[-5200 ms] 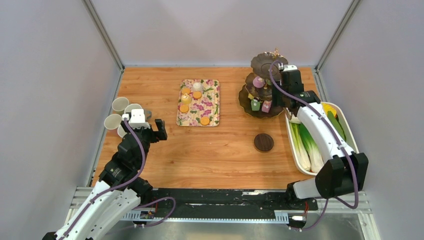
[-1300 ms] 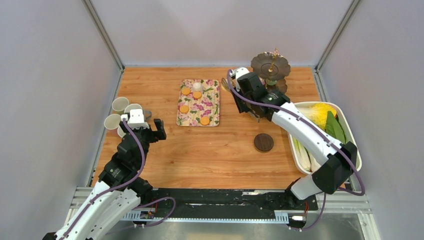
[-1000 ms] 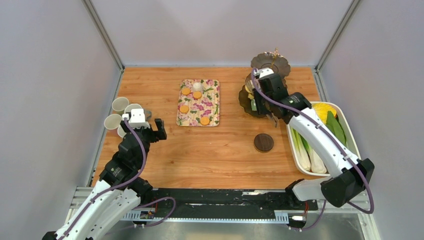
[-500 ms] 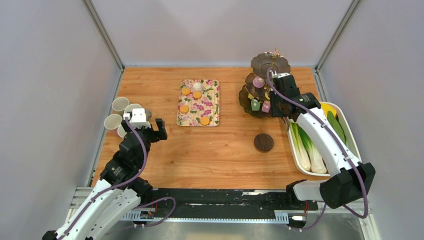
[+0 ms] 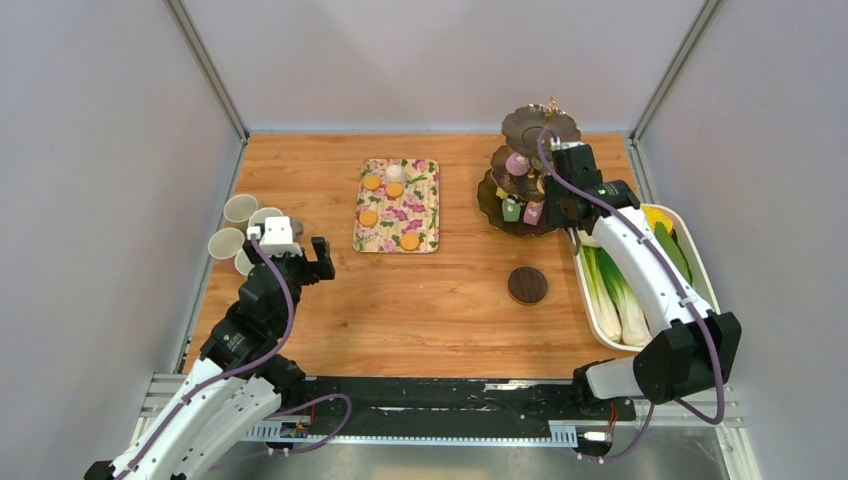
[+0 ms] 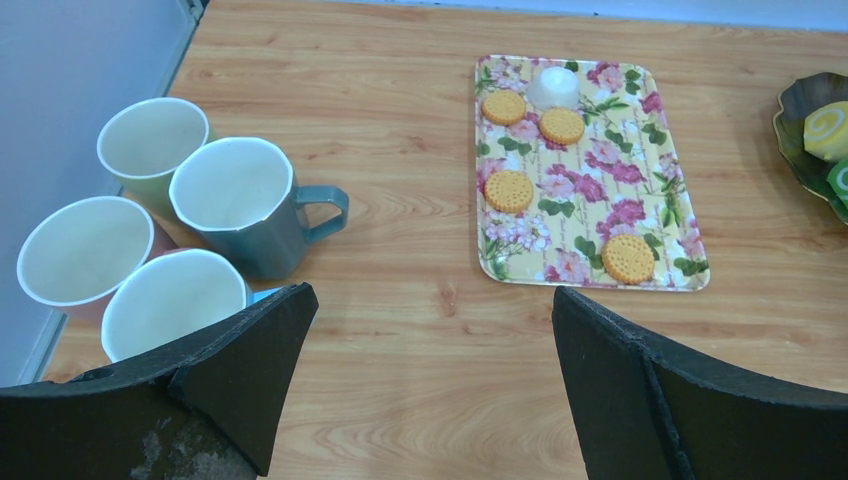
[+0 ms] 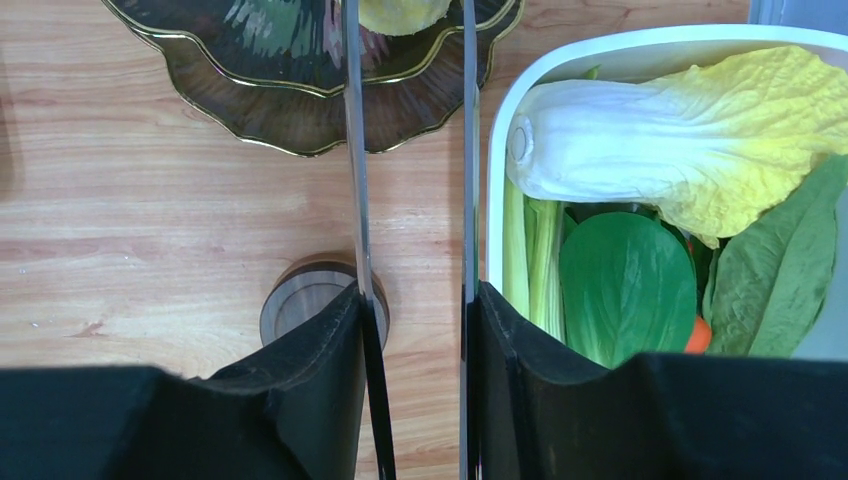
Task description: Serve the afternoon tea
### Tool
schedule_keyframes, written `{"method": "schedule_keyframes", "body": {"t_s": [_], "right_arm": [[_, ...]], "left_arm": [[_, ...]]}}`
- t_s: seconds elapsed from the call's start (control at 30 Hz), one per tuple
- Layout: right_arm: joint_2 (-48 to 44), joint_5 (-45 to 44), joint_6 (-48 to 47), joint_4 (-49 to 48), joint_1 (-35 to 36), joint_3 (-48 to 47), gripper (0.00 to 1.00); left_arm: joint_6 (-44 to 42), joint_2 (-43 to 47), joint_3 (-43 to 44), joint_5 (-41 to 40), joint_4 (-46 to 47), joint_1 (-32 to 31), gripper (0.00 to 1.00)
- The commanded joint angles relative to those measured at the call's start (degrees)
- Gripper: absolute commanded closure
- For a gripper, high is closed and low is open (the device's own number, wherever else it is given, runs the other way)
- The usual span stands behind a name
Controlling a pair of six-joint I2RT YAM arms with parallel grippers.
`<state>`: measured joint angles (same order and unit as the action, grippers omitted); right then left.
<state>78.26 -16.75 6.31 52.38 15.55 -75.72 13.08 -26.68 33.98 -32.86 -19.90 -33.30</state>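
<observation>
My right gripper [image 7: 415, 300] is shut on a pair of metal tongs [image 7: 352, 150]. A yellow cake [image 7: 400, 12] sits between the tong tips, over a tier of the dark scalloped stand [image 7: 290, 60]; whether it rests on the tier I cannot tell. From above, the right gripper [image 5: 562, 200] is at the stand's [image 5: 497, 205] right side, where purple [image 5: 516, 163], green [image 5: 511, 210] and pink [image 5: 533, 212] cakes lie. Orange biscuits [image 6: 510, 190] and a white cake [image 6: 552, 87] lie on the floral tray [image 6: 640, 200]. My left gripper [image 6: 430, 330] is open and empty beside the mugs [image 6: 250, 200].
A dark round coaster [image 5: 527, 285] lies on the wood in front of the stand. The white tub [image 7: 497, 150] of cabbage [image 7: 680, 150] and greens stands right beside the tongs. The mugs [image 5: 240, 230] cluster by the left wall.
The right arm has swung the tongs from the tray side across to the stand's right side. One yellow cake is gone from the tray. The left arm has not moved.
</observation>
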Motion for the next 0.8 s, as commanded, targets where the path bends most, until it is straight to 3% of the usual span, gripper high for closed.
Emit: {"method": "schedule_keyframes", "body": {"t_s": [0.0, 0.37, 0.77], "right_arm": [[0.8, 0.6, -0.2, -4.8, -0.4, -0.7, 0.59], [2.5, -1.1, 0.0, -5.8, -0.6, 0.4, 0.53], [-2.8, 0.0, -0.7, -3.5, -0.6, 0.5, 0.41]], "left_arm": [[-0.9, 0.3, -0.2, 0.1, 1.1, -0.1, 0.00], [-0.9, 0.5, -0.2, -0.1, 1.1, -0.1, 0.00], [-0.9, -0.4, -0.2, 0.4, 1.3, -0.1, 0.00]]}}
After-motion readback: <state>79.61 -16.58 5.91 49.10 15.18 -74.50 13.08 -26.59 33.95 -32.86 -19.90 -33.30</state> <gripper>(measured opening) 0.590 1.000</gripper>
